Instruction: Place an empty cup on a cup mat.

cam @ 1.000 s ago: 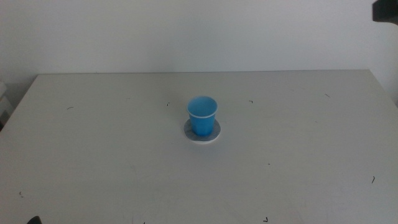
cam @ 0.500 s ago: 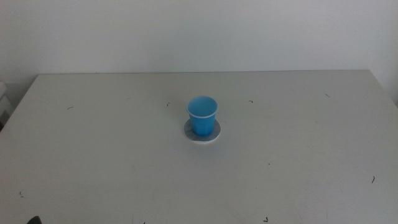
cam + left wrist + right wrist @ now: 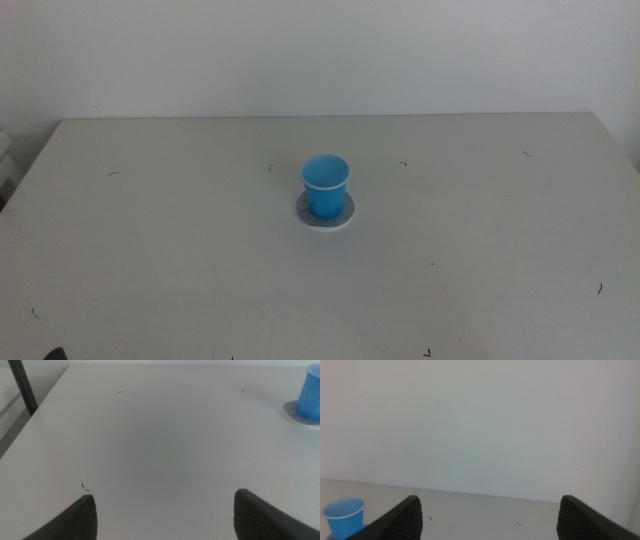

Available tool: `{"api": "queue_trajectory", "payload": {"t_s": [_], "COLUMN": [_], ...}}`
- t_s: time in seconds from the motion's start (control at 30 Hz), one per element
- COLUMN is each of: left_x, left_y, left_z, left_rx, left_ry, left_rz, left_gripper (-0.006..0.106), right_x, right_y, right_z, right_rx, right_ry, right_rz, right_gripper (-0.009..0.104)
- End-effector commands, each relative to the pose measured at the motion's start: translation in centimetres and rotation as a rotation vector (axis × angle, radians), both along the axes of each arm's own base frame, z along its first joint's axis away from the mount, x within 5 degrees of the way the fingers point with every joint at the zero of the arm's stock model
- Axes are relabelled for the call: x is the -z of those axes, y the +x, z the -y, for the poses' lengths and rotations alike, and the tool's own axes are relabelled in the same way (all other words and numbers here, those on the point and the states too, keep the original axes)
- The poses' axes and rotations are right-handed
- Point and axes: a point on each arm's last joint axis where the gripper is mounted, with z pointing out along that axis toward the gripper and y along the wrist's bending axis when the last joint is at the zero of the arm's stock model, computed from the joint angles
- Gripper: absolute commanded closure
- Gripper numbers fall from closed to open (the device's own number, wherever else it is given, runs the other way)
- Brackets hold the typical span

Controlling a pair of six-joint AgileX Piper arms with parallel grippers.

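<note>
Middle view: upright on the cup mat (image 3: 327,216), near the centre of the table (image 3: 150,250), stands the cup (image 3: 326,187); of the arms, only the left gripper's tip visible here.

Left wrist view: left gripper (image 3: 165,512) low over bare tabletop, jaws spread wide and holding nothing; cup (image 3: 310,394) on mat (image 3: 295,413) well apart at the frame edge.

Right wrist view: right gripper (image 3: 490,517) raised, jaws wide apart and empty, facing the wall (image 3: 480,425); cup (image 3: 343,517) well off to one side.

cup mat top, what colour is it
Mottled grey with a thin white edge; the cup mat shows best in the middle view, under the cup.
</note>
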Motion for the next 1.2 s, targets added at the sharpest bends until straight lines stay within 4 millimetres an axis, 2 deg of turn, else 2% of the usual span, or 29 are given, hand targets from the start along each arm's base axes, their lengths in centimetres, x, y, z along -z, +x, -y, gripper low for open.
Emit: {"api": "queue_trajectory", "payload": {"t_s": [0.0,0.2,0.3,0.53,0.67,1.17], "left_x": [-0.8,-0.8,-0.8,-0.8,-0.8,-0.8], "left_y": [0.1,0.1,0.1,0.1,0.1,0.1], "left_z": [0.0,0.0,0.0,0.0,0.0,0.0], "left_rx": [0.000,0.000,0.000,0.000,0.000,0.000], "left_ry": [-0.016,-0.016,-0.016,-0.016,-0.016,-0.016], "left_rz": [0.084,0.084,0.084,0.084,0.084,0.084], "left_gripper": [-0.005,-0.005,-0.005,-0.005,-0.005,-0.005], "right_x": [-0.3,4.3,5.2,5.8,6.2,5.8], "right_y": [-0.1,-0.5,-1.0,-2.2,-2.5,-3.4], "right_z": [0.0,-0.1,0.0,0.1,0.2,0.4], "right_rx": [0.008,-0.010,-0.006,-0.002,0.003,0.010], "right_ry": [-0.033,-0.137,-0.116,-0.113,-0.114,-0.099], "right_rz": [0.092,-0.009,-0.009,0.065,0.039,0.114], "right_gripper": [0.001,0.001,0.001,0.001,0.001,0.001]}}
